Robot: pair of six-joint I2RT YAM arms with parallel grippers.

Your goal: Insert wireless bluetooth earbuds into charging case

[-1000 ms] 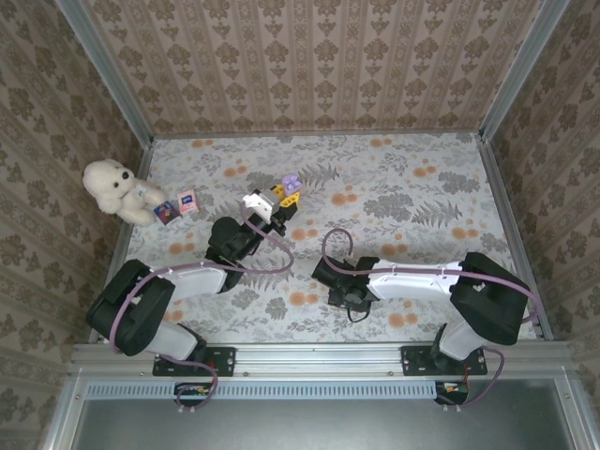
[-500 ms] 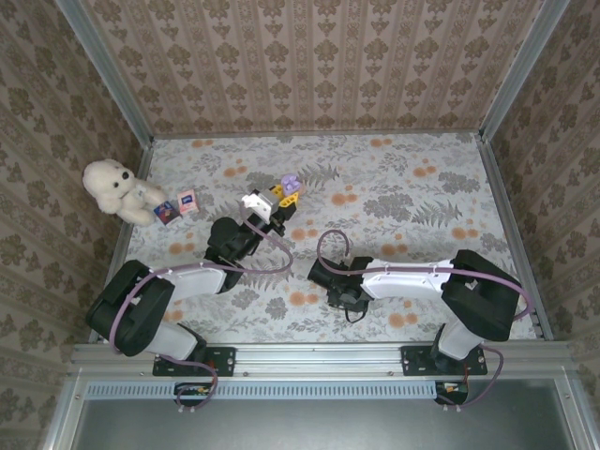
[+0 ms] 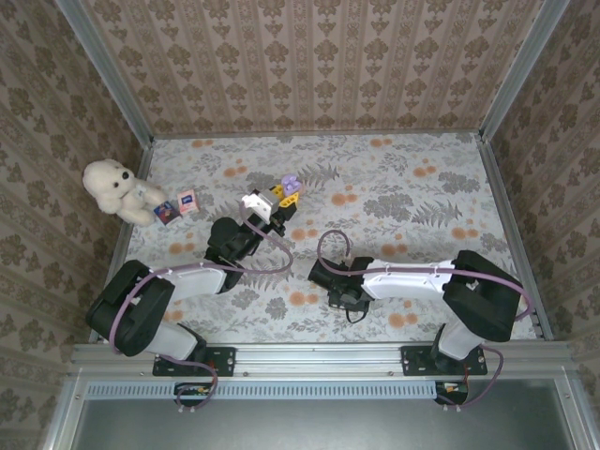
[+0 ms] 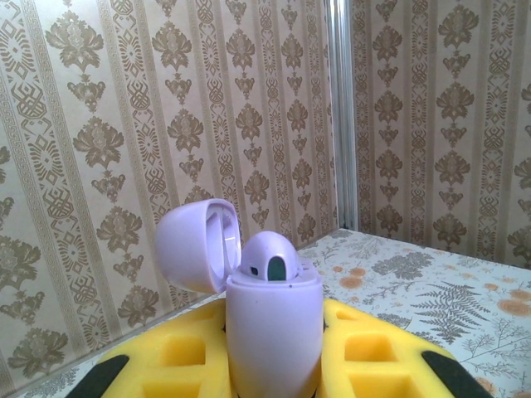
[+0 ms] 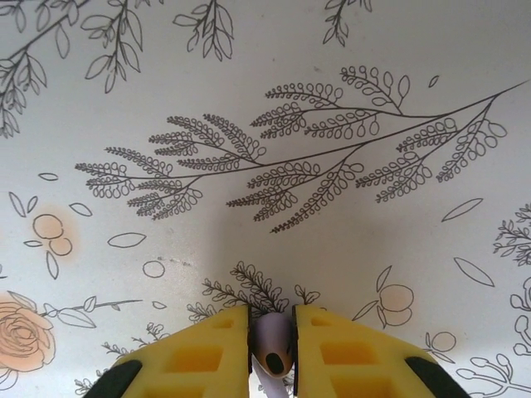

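My left gripper (image 3: 284,195) holds the lilac charging case (image 4: 272,319) upright between its yellow fingers (image 4: 174,356), lid (image 4: 192,245) flipped open. One earbud (image 4: 270,264) sits in the case's top, its dark tip showing. From above, the case (image 3: 292,184) appears at the table's back middle. My right gripper (image 5: 270,352) points down at the floral tabletop, shut on a second lilac earbud (image 5: 271,344) with a dark spot on its end. In the top view the right gripper (image 3: 330,284) is low over the table, right of and nearer than the case.
A white teddy bear (image 3: 112,187) and small cards (image 3: 178,205) lie at the far left. Patterned walls with metal rails (image 3: 497,197) enclose the floral table (image 3: 412,187). Open tabletop lies to the right and far side.
The right gripper's fingers have closed onto the earbud on the table; the arm shifted slightly left. The left arm with the case has stayed still.
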